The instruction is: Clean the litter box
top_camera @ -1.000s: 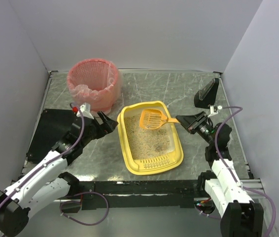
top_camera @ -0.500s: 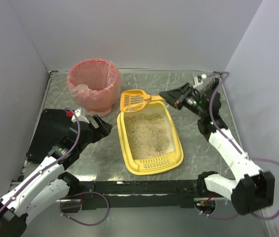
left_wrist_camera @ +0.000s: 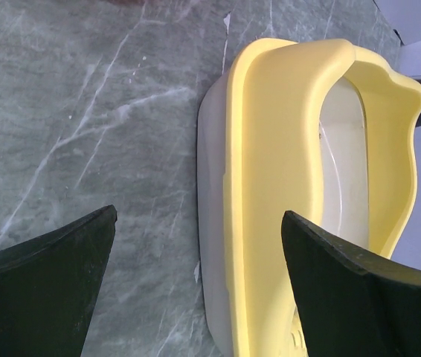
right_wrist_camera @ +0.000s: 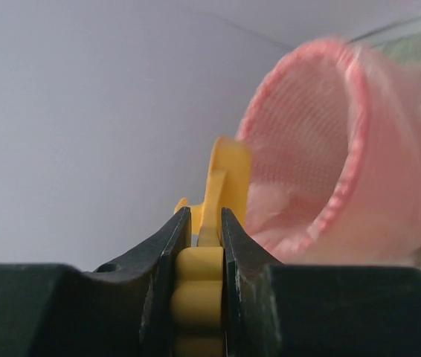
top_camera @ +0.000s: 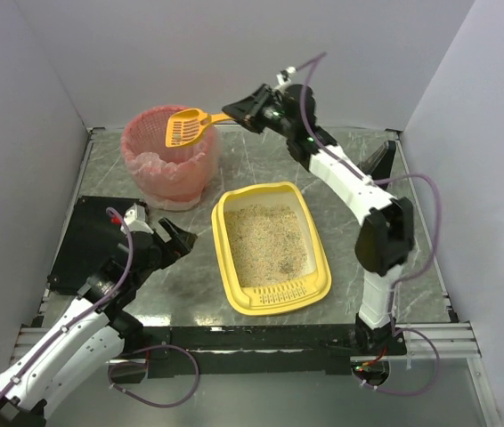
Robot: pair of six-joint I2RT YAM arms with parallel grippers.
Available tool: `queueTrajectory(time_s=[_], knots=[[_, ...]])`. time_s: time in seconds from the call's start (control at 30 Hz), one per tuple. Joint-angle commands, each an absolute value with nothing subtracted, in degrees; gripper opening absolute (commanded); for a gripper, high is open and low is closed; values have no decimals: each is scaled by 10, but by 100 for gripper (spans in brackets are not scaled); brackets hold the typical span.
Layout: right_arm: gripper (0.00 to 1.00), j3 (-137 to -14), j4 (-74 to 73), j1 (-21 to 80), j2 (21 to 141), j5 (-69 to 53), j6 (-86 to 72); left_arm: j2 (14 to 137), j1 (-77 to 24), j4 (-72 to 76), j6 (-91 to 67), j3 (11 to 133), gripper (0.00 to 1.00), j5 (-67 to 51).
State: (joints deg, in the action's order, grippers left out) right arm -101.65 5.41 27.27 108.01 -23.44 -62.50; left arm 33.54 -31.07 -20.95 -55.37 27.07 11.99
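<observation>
The yellow litter box (top_camera: 231, 267) holds beige litter and sits mid-table, slotted lip toward me. Its rim fills the right half of the left wrist view (left_wrist_camera: 270, 171). My left gripper (top_camera: 178, 238) is open, just left of the box, its jaws over bare table. My right gripper (top_camera: 241, 107) is shut on the handle of the orange slotted scoop (top_camera: 188, 127), held above the pink-lined round basket (top_camera: 170, 153). In the right wrist view the scoop (right_wrist_camera: 225, 182) stands on edge between my fingers, beside the basket's mouth (right_wrist_camera: 322, 149).
A black mat (top_camera: 92, 233) lies at the left under my left arm. A dark triangular stand (top_camera: 378, 165) sits at the back right. White walls close in three sides.
My right arm has swung the scoop up out of the litter box and left, to above the pink basket. My left gripper has drawn back slightly from the box.
</observation>
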Motion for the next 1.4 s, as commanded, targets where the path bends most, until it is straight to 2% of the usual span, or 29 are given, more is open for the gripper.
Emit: queueTrajectory(time_s=[0.0, 0.13, 0.37, 0.5, 0.7, 0.8, 0.93, 1.0, 1.03, 1.17, 1.37], knots=[[0, -1171, -56, 314, 1142, -150, -449, 314, -307, -221, -577, 261, 97, 120], [0, -1218, -47, 340, 1165, -87, -263, 295, -308, -225, -584, 251, 97, 120], [0, -1185, 13, 385, 1138, -84, -12, 301, -308, -215, -585, 250, 97, 113], [0, -1182, 22, 385, 1109, -92, -18, 308, -308, -208, -588, 250, 97, 104], [1, -1138, 22, 367, 1024, -98, -110, 317, -308, -180, -581, 254, 97, 90], [1, -1076, 6, 335, 956, -119, -203, 333, -308, -153, -573, 256, 97, 76], [0, -880, 77, 270, 841, -226, -344, 388, -308, -111, -559, 273, 97, 57], [0, -819, 88, 235, 777, -275, -374, 414, -308, -95, -549, 284, 97, 43], [0, -774, 62, 229, 755, -281, -377, 442, -308, -82, -548, 300, 97, 39], [0, -720, -105, 220, 652, -201, -296, 508, -309, -67, -527, 342, 97, 35], [0, -614, -196, 221, 537, -138, -229, 588, -312, -99, -449, 452, 97, 81]])
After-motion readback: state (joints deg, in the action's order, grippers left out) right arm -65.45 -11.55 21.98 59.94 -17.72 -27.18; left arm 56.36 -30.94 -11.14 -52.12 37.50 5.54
